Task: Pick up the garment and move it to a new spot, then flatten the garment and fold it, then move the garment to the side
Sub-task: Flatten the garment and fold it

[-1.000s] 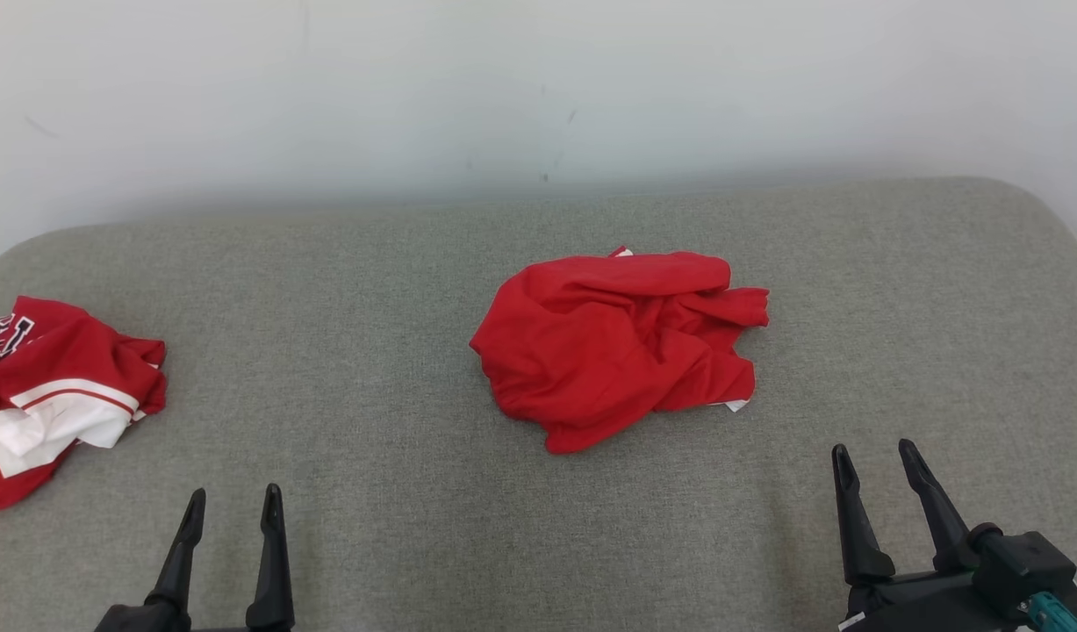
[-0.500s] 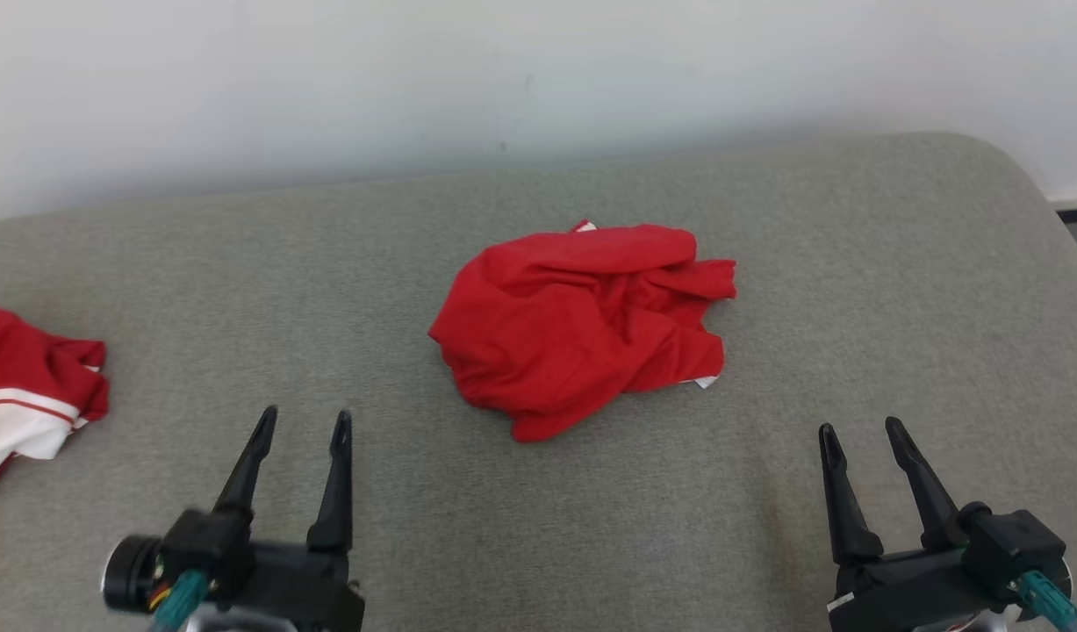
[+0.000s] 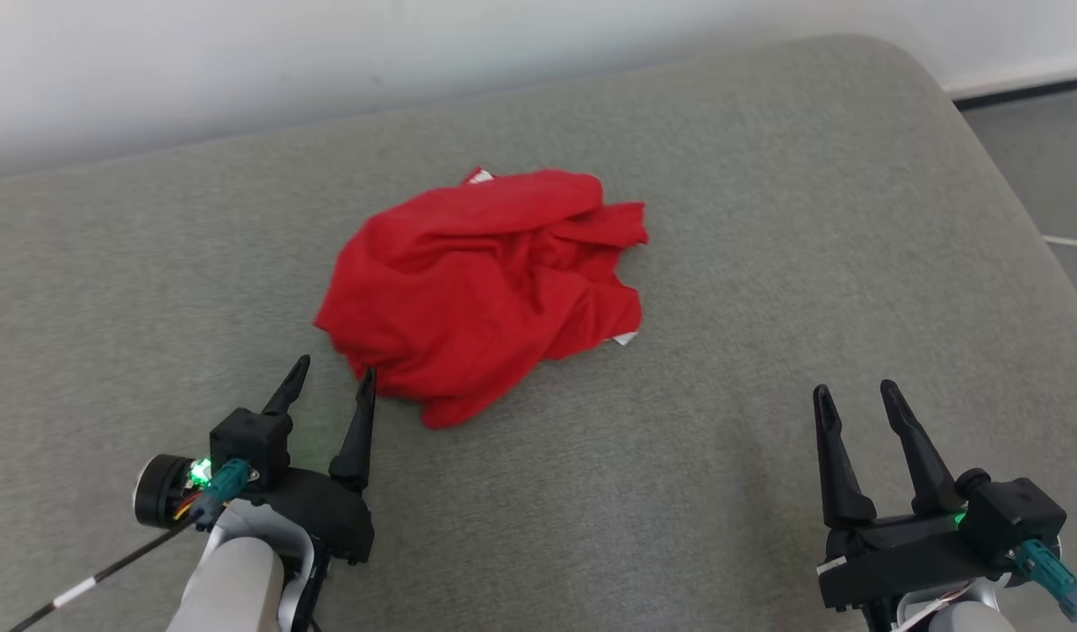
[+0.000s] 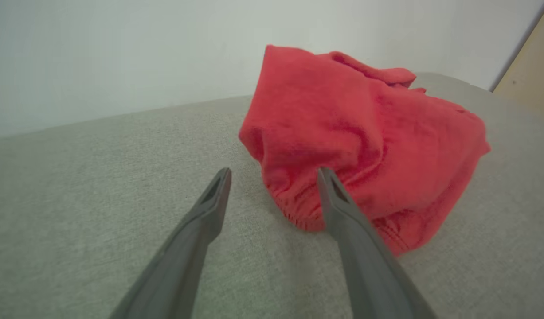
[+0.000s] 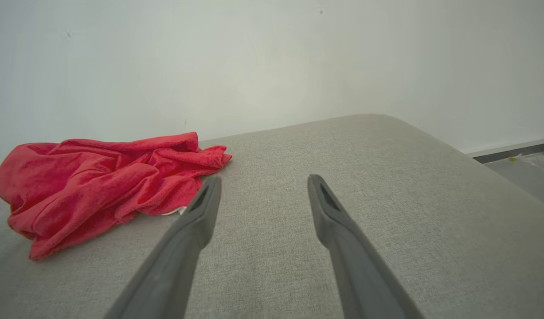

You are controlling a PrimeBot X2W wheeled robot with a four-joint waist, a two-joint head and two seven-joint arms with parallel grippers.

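Grey padded surface [image 3: 766,219] runs up to a pale wall [image 3: 240,61] along its far edge. You have the red garment [image 3: 477,290] lying crumpled about midway between the far and near edges, well clear of the rounded far right corner. Your left gripper [image 3: 336,367] sits at the heap's near left hem, jaws spread wide and holding nothing; you cannot tell whether one finger touches the cloth. Your right gripper [image 3: 855,388] hangs over bare padding near the right edge, equally wide and empty, well apart from the garment.
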